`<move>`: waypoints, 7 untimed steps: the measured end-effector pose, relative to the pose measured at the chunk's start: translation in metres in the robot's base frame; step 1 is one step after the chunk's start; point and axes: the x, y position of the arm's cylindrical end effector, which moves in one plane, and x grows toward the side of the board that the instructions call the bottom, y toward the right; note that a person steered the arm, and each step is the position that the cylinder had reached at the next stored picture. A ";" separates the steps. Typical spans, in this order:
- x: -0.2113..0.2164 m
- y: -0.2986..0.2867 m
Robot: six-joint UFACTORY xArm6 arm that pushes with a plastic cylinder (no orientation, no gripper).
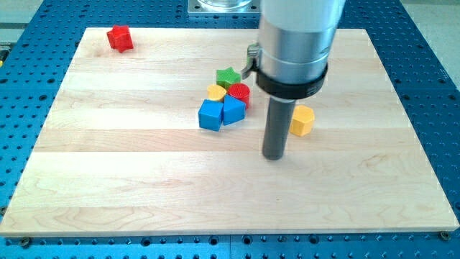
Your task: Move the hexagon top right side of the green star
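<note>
The yellow hexagon lies right of the board's middle. My tip rests on the board just to the lower left of it, a small gap apart. The green star sits up and to the left of the hexagon, at the top of a tight cluster. My rod and the wide grey arm housing rise to the view's top and hide the board behind them.
The cluster below the star holds a small yellow block, a red cylinder, a blue cube and a blue triangular block. A red star-like block lies at the wooden board's top left corner.
</note>
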 end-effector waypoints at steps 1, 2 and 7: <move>-0.022 0.043; -0.041 0.088; -0.058 0.162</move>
